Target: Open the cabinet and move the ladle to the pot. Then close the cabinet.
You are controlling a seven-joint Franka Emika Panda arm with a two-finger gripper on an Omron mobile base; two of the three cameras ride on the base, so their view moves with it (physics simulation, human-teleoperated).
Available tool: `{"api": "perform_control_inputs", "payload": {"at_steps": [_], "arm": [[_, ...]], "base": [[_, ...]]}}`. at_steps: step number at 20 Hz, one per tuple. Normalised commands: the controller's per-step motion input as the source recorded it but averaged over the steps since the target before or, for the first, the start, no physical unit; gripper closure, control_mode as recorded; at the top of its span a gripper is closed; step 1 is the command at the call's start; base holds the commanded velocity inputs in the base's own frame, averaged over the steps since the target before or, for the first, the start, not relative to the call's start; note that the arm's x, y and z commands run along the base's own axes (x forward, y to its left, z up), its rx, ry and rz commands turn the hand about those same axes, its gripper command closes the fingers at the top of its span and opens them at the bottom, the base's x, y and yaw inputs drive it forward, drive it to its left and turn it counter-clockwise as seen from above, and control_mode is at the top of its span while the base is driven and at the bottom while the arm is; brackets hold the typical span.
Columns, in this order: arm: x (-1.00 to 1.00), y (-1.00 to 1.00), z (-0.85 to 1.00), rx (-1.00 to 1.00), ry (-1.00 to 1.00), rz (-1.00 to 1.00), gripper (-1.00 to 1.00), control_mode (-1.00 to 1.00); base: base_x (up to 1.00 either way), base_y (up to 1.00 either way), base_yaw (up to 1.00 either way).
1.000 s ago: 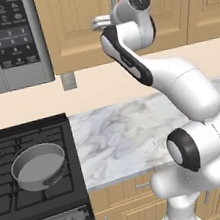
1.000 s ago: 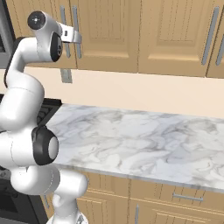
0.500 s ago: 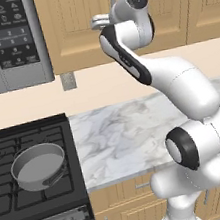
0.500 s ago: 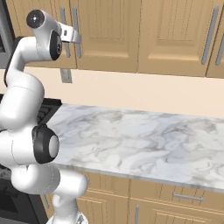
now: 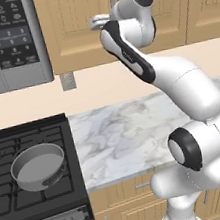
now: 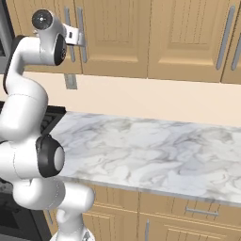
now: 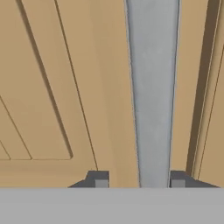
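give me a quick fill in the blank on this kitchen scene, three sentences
1. The pot sits on the ____.
2. The jaws of the gripper straddle the cabinet's silver ____.
3. The cabinet doors are ____.

Missing words: stove; handle; closed

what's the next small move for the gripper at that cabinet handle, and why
Probably finish closing, then pull the door outward. In the hand view the gripper straddles the long silver bar handle of the light wood wall cabinet, a fingertip on each side, and the doors look shut.
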Motion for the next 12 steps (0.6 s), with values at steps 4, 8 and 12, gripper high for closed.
{"api": "perform_control_inputs", "payload": {"at_steps": [4, 8, 12], "arm": [[-0.09, 0.62, -0.13, 0.0, 0.0, 0.13, 1.0, -1.0], [-0.24, 0.6, -0.07, 0.0, 0.0, 0.11, 1.0, -1.0], [-0.71, 0.63, 0.0, 0.0, 0.0, 0.05, 1.0, -1.0]], "base": [[0.0, 0.0, 0.0], [0.0, 0.0, 0.0], [0.0, 0.0, 0.0]]}}
